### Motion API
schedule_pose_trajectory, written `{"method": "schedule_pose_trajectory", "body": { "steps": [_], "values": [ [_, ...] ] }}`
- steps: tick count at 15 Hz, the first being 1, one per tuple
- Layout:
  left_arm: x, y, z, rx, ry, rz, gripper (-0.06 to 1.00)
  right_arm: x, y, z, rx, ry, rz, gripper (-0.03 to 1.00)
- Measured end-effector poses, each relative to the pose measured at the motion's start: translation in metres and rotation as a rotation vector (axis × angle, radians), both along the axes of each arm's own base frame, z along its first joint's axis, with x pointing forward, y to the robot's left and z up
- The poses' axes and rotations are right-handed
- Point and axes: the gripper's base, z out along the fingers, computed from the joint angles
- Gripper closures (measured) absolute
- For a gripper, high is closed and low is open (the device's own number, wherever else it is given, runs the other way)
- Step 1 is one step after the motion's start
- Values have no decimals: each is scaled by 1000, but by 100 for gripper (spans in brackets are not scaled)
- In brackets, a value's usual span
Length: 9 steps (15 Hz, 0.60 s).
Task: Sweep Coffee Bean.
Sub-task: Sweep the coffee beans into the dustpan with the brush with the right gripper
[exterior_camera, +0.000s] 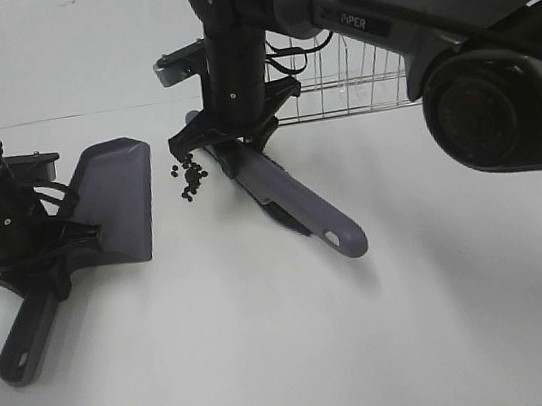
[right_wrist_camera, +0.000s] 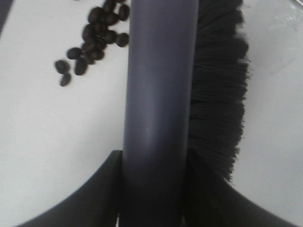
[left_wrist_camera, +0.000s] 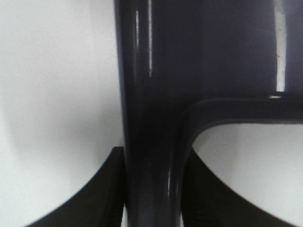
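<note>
Two robot arms are working over a white table (exterior_camera: 276,384); the left gripper (exterior_camera: 42,281) is clamping on the handle (left_wrist_camera: 151,118) of a grey dustpan (exterior_camera: 114,200), its dark jaws pressing against both sides of the stem; the dustpan is lying flat near the table's left edge, its open lip facing the middle of the table and its handle pointing toward the near left corner. The right gripper (exterior_camera: 233,150) is gripping a grey brush (exterior_camera: 297,204), jaws shut on the shaft right alongside the black bristles (right_wrist_camera: 218,94); the brush is slanting across the middle of the table, its free end pointing toward the near edge. The coffee beans (exterior_camera: 189,175), a small dark cluster, are sitting on the bare table between the dustpan's lip and the head of the brush; they are lying just beside the brush and near the dustpan, apart from its lip. A wire basket (exterior_camera: 355,80) is standing behind the right arm, toward the table's far edge.
</note>
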Motion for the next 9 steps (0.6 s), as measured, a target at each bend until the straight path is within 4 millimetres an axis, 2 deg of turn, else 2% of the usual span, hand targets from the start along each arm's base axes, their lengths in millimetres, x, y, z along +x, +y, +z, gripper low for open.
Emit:
{"method": "schedule_pose_trajectory", "body": {
  "steps": [3,5,9],
  "values": [
    [0,0,0,0,0,-1,67,-7,20,8,85,5,63,70],
    [0,0,0,-1,0,-1,67,-19,37,9,149,39,124,70],
    [0,0,0,-1,0,-1,67,-28,55,19,289,87,149,70]
  ]
}}
